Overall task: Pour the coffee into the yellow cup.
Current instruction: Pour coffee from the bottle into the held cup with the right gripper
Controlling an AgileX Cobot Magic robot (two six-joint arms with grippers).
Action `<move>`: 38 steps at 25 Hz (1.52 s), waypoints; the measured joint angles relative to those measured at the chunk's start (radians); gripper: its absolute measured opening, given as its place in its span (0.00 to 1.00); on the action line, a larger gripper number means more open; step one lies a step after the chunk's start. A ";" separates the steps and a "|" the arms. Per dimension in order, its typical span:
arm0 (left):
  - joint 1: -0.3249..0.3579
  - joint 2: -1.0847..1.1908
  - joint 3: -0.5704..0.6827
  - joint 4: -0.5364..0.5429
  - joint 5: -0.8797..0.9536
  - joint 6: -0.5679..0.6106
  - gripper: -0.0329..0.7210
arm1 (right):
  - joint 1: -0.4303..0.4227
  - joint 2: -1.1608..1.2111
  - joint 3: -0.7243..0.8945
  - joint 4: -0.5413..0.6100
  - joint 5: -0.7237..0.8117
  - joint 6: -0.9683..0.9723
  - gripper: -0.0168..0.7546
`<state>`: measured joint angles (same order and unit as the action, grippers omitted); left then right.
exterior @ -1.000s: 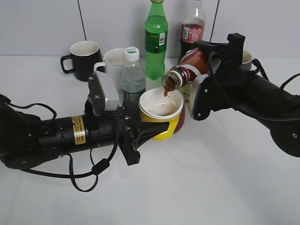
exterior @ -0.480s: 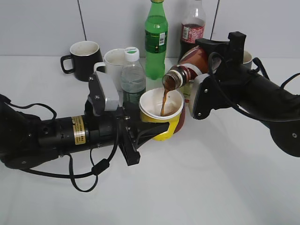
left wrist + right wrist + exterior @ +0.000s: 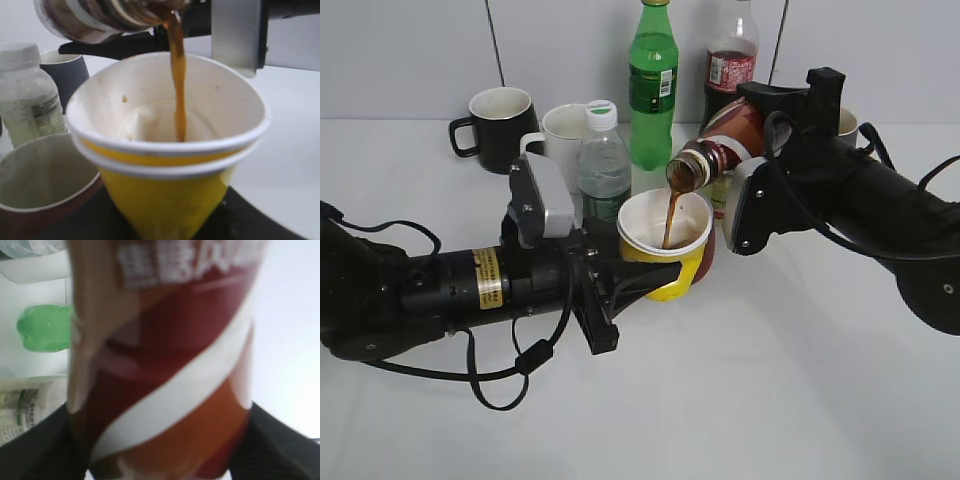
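My left gripper (image 3: 655, 275) is shut on the yellow cup (image 3: 665, 243) and holds it upright near the table's middle. The cup fills the left wrist view (image 3: 167, 150), white inside. My right gripper (image 3: 745, 150) is shut on the coffee bottle (image 3: 715, 150), tilted with its open mouth down-left over the cup. A brown coffee stream (image 3: 669, 218) falls from the mouth into the cup, also seen in the left wrist view (image 3: 177, 80). The bottle's brown-and-white swirl label fills the right wrist view (image 3: 165, 365).
Behind the cup stand a small clear water bottle (image 3: 604, 165), a green soda bottle (image 3: 653, 85), a red-labelled cola bottle (image 3: 730, 65), a black mug (image 3: 498, 127) and a white mug (image 3: 560, 135). A dark-red mug (image 3: 35, 185) sits right beside the cup.
Earlier only a drip hung at the bottle's mouth. A steady brown stream now runs into the cup. Both arms have stayed nearly still.
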<state>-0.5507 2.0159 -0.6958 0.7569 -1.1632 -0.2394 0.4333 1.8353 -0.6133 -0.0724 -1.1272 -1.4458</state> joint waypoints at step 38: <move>0.000 0.000 0.000 0.006 -0.014 0.000 0.41 | 0.000 0.000 0.000 0.054 0.016 0.337 0.68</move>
<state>-0.5507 2.0159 -0.6958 0.7625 -1.1775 -0.2394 0.4333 1.8353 -0.6133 -0.0179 -1.1108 -1.1085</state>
